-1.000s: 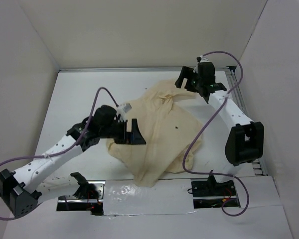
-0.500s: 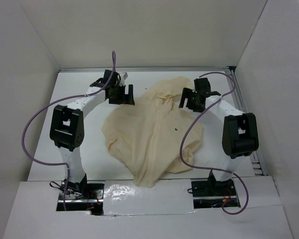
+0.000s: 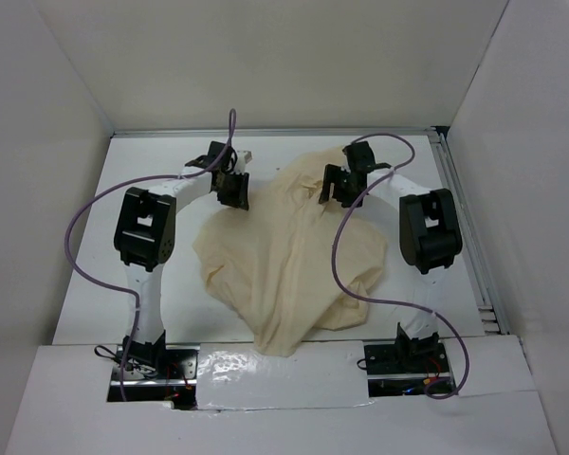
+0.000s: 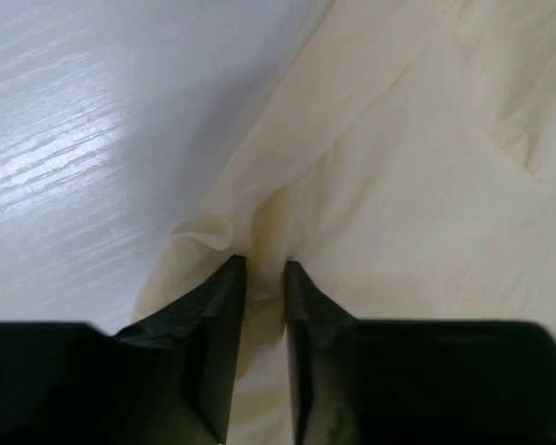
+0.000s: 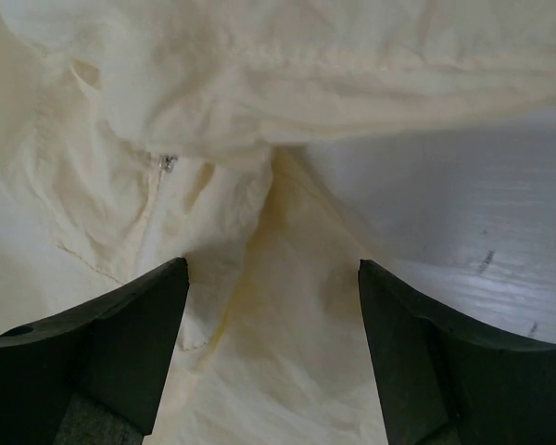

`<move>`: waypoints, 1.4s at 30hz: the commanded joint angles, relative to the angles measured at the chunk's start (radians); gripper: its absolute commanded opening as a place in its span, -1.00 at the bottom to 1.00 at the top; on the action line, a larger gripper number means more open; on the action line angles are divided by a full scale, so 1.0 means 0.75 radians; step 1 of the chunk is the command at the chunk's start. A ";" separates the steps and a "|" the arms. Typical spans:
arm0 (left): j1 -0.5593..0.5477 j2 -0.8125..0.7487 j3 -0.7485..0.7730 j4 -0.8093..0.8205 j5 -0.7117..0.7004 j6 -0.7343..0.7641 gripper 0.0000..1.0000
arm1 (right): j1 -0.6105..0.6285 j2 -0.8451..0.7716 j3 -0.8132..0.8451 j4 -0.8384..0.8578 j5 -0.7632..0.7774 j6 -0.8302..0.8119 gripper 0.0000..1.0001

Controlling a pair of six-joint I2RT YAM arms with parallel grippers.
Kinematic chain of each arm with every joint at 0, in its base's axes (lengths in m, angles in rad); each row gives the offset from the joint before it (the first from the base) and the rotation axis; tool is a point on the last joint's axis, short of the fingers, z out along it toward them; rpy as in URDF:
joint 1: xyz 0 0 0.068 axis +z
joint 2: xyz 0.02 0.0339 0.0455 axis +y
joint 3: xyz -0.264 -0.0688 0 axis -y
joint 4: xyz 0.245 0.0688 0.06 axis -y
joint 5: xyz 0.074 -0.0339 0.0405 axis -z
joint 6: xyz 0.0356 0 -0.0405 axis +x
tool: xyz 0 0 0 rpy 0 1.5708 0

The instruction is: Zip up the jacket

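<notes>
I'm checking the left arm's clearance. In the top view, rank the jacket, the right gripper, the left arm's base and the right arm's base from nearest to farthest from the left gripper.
From the left gripper:
1. jacket: its left edge is right at the jaws.
2. right gripper: across the jacket's top, to the right.
3. left arm's base: near edge, left side.
4. right arm's base: near edge, right side, farthest.

Lab cell; plain white walls point(image 3: 294, 66)

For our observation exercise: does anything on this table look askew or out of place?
The jacket lies somewhat wrinkled, though spread mostly flat, with folds bunched at its far end.
</notes>
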 commanded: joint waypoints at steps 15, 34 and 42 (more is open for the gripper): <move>0.031 -0.267 -0.037 0.146 0.188 -0.022 -1.00 | 0.026 -0.083 0.150 0.108 0.002 0.052 -1.00; -0.119 -1.590 -0.095 0.289 0.251 0.008 -1.00 | 0.435 -1.427 0.322 -0.004 0.921 -0.365 -1.00; -0.104 -1.652 0.300 0.214 0.452 -0.016 -1.00 | 0.531 -1.427 0.836 -0.164 0.767 -0.465 -1.00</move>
